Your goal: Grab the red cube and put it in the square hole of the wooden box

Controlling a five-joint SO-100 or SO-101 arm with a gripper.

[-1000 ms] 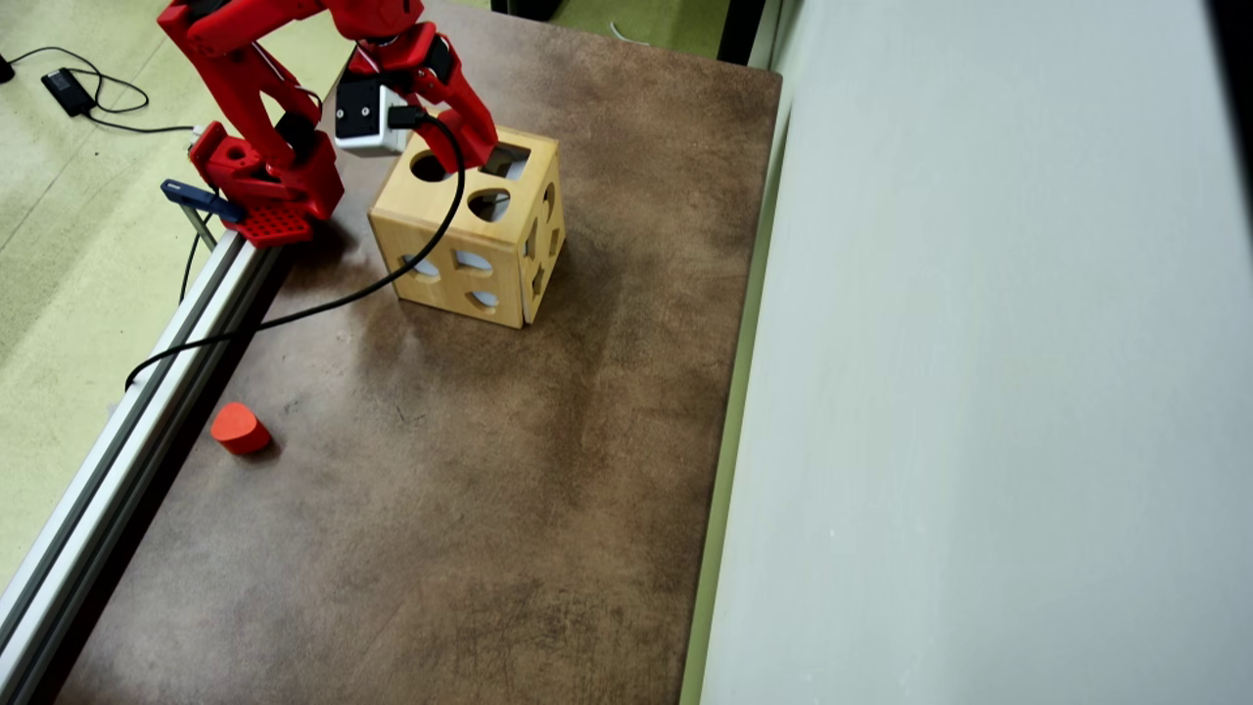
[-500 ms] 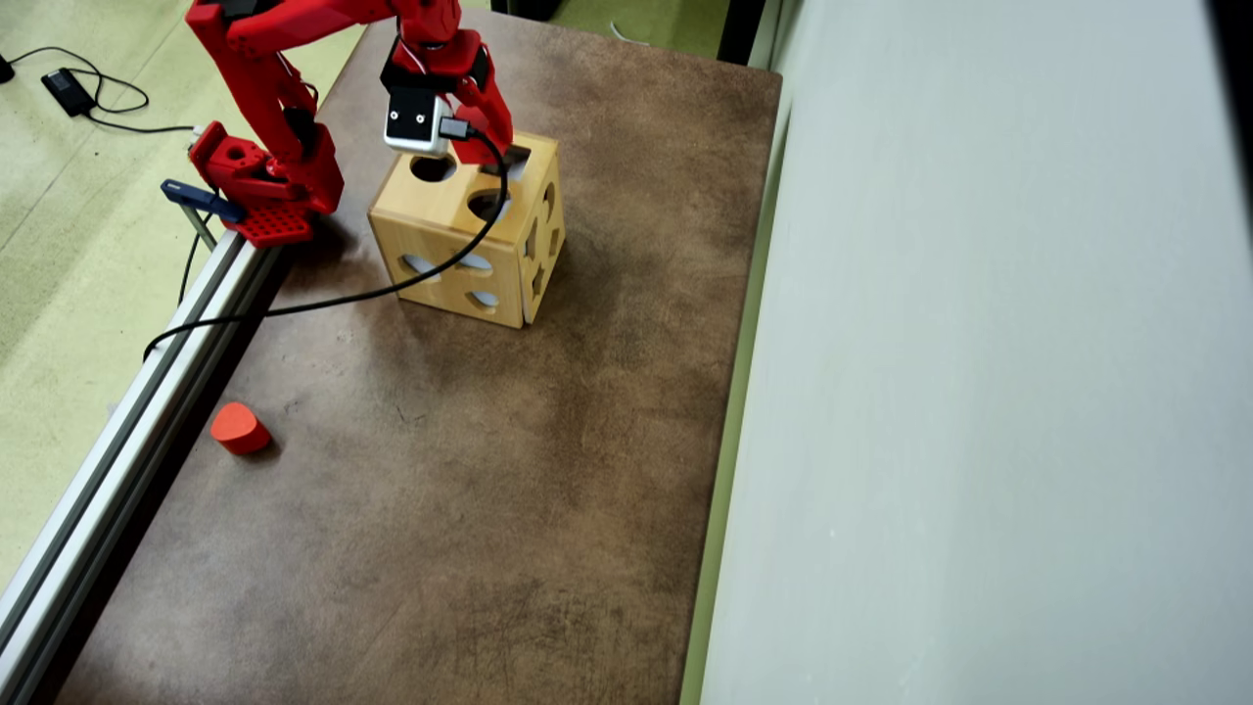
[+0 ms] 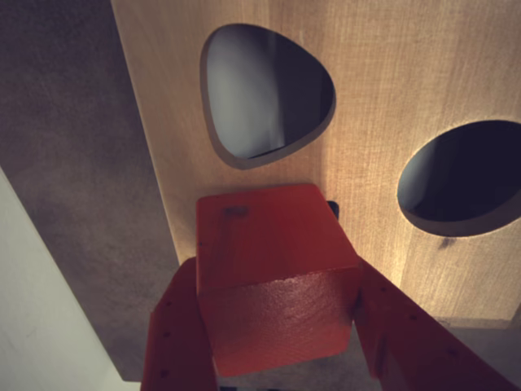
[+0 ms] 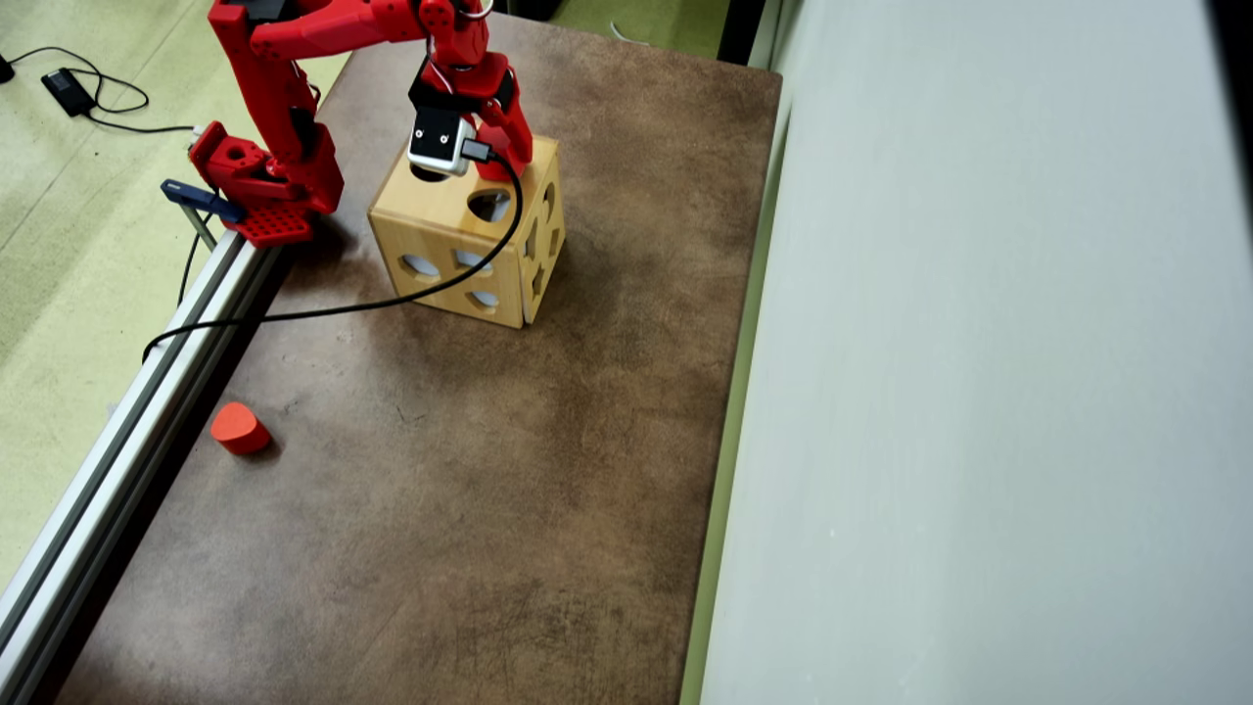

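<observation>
1. Status: gripper [image 3: 277, 326] jaws pinch the red cube [image 3: 273, 277], one red finger [image 3: 175, 342] on each side. Cube is held just above the top face of the wooden box [image 4: 460, 245], not yet inside.
2. Target: the square hole is hidden in both views. In wrist view the cube covers that spot; only a dark corner shows at the cube's upper right edge. In overhead view the arm and wrist camera [image 4: 439, 142] cover that corner of the top face. Judgement: hole lies approx. under the cube.
3. Do not use the teardrop cutout [image 3: 264, 94] or the round cutout [image 3: 464, 179]; both are beside the cube in wrist view.
4. Align: square the cube's edges w/ the hole's sides before lowering. Any twist will likely catch a corner on the wood.
5. Lower slowly, straight down. If the cube rests on the rim, nudge sideways, don't press.
6. Release only once the cube's lower edges are inside.
7. Ignore the orange-red block [image 4: 239, 428], well apart near the rail [image 4: 117, 460].
</observation>
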